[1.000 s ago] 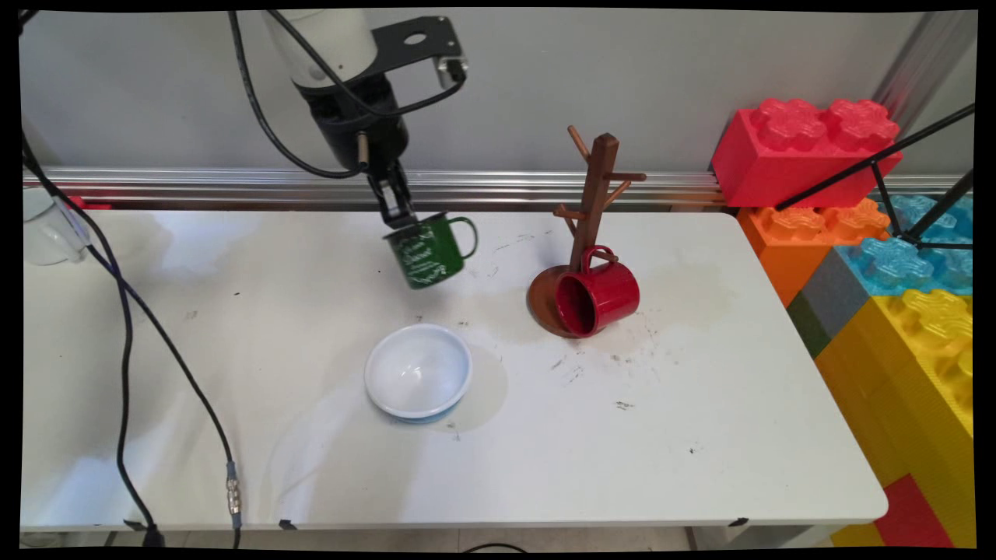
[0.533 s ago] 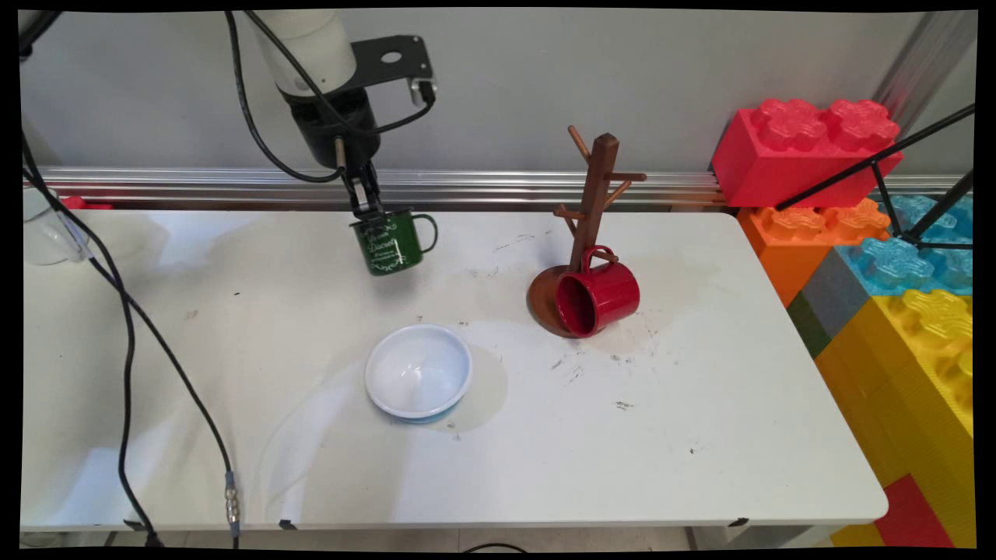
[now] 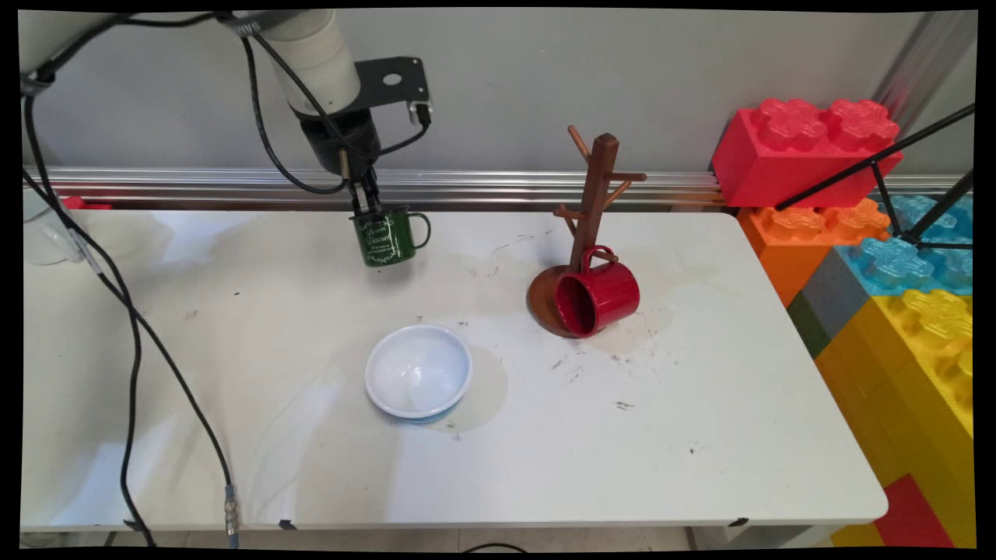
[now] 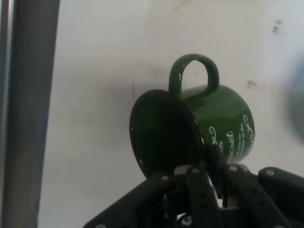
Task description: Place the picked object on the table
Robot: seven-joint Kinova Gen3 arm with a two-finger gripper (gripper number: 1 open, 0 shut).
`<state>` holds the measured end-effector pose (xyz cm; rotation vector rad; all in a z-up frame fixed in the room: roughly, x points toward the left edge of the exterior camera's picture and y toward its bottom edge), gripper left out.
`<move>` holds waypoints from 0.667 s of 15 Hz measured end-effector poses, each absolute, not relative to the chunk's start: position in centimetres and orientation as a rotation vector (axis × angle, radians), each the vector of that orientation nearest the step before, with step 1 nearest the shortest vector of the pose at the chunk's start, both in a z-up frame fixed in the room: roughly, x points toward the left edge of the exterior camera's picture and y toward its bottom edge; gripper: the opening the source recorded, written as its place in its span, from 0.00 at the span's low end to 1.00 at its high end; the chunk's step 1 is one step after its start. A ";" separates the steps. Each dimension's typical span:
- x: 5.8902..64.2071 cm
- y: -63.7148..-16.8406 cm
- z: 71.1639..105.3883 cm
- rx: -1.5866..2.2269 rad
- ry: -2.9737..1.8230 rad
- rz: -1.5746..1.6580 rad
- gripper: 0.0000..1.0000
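While the tool [image 3: 366, 208] is pinching the rim of the green mug [image 3: 384, 238], the mug is hanging upright just above the far part of the white surface [image 3: 700, 435], handle toward the picture's right. Nearer the camera, a white bowl [image 3: 419, 372] is sitting, and off to the right a red mug [image 3: 597, 299] is hanging by its handle from a low peg of the wooden mug tree [image 3: 591, 204].

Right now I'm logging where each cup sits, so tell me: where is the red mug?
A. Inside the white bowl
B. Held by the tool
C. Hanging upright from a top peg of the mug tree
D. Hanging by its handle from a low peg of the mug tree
D: the red mug hangs by its handle from a low peg of the wooden mug tree, mouth facing the camera.
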<state>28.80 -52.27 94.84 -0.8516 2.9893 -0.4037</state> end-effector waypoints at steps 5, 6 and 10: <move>28.8 -52.7 92.8 -0.812 3.004 -0.452 0.00; 28.8 -52.8 92.3 -0.803 3.011 -0.467 0.00; 28.6 -53.0 90.5 -0.759 3.036 -0.529 0.00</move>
